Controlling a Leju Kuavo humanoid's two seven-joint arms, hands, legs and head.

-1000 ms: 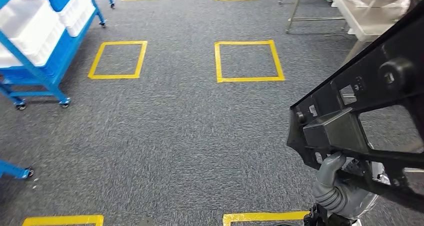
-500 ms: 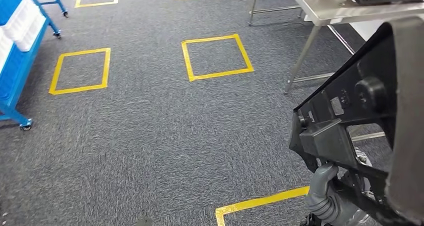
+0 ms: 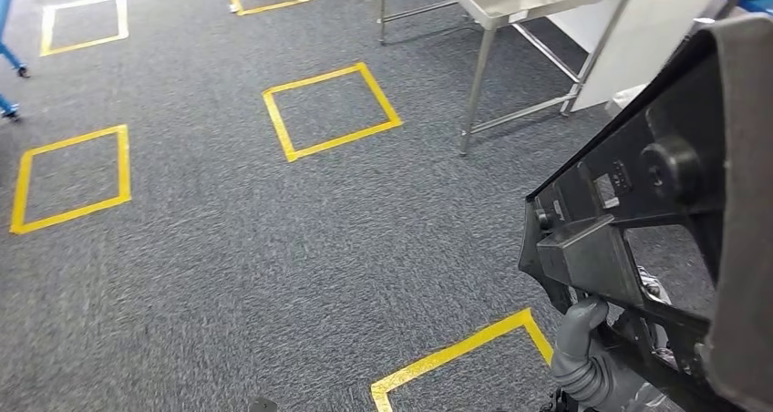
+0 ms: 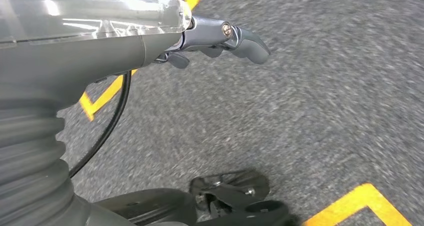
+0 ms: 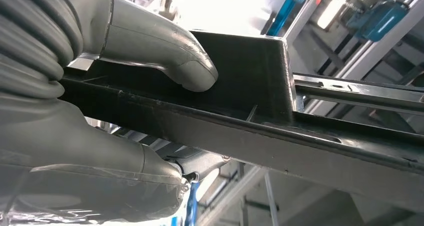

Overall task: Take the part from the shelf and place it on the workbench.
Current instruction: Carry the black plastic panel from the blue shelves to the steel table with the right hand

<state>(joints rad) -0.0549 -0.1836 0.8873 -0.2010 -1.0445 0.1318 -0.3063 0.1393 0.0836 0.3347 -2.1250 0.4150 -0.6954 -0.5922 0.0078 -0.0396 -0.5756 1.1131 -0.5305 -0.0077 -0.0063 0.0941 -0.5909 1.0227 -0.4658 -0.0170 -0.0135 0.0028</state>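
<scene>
Clearly, the moment could be set out as follows.

Part: a black ribbed plastic part (image 3: 638, 221) was seen held up at the right of the head view, clear of the floor and off any shelf or table; in the right wrist view the part (image 5: 240, 86) was shown close up, crossing the picture.

Long axis: the part was carried tilted, its long axis rising from the low end near the right hand up and away towards the far right.

Right hand: the right hand (image 3: 583, 344) was seen under the part's lower end; in the right wrist view the right hand (image 5: 100, 101) was clamped on the part, the thumb (image 5: 165, 56) pressed on one face and the fingers wrapped under the opposite edge.

Left hand: the left hand (image 4: 220, 38) was hung over the carpet with nothing in it, its fingers stretched out and parted.

Nearer arm: the part was wholly with the right arm; the left was well apart from it.

Workbench: a steel workbench (image 3: 510, 2) was seen ahead and to the right, beyond the part's raised end.

Floor: grey carpet (image 3: 228, 275) with yellow taped squares (image 3: 330, 109) lay between the robot and the bench.

Step judged: carrying was under way; placing was not yet done, and the raised end would probably be brought over the bench first.
</scene>
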